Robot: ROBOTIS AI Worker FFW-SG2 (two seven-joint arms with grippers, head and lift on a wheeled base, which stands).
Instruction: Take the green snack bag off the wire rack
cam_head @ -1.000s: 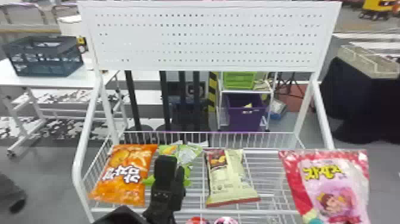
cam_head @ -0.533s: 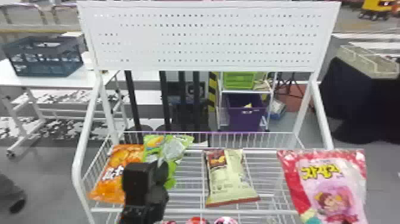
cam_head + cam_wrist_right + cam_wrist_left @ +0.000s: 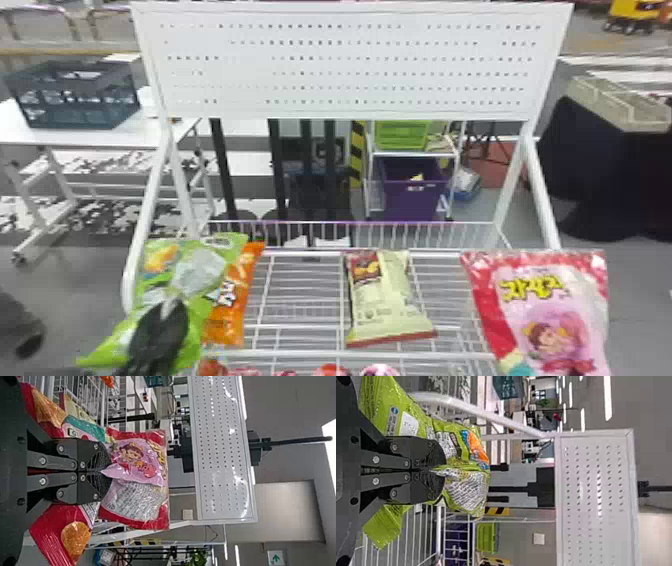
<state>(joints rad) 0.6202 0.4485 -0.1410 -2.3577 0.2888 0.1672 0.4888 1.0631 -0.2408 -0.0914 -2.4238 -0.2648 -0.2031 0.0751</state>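
My left gripper is at the lower left of the head view, shut on the green snack bag. The bag hangs over the left side of the wire rack, partly in front of the orange bag. In the left wrist view, the left gripper pinches the green bag, which bulges out around the fingertips. A pink and red snack bag is at the rack's right side; in the right wrist view the right gripper is shut on that bag.
An orange bag lies on the rack's left part and a cream bag near its middle. The white pegboard rises behind, with slanted side posts. More packages show below the front rail.
The left gripper has carried the green bag from beside the orange bag leftward and nearer, so it now overlaps the orange one. The pink and red bag has shifted only slightly.
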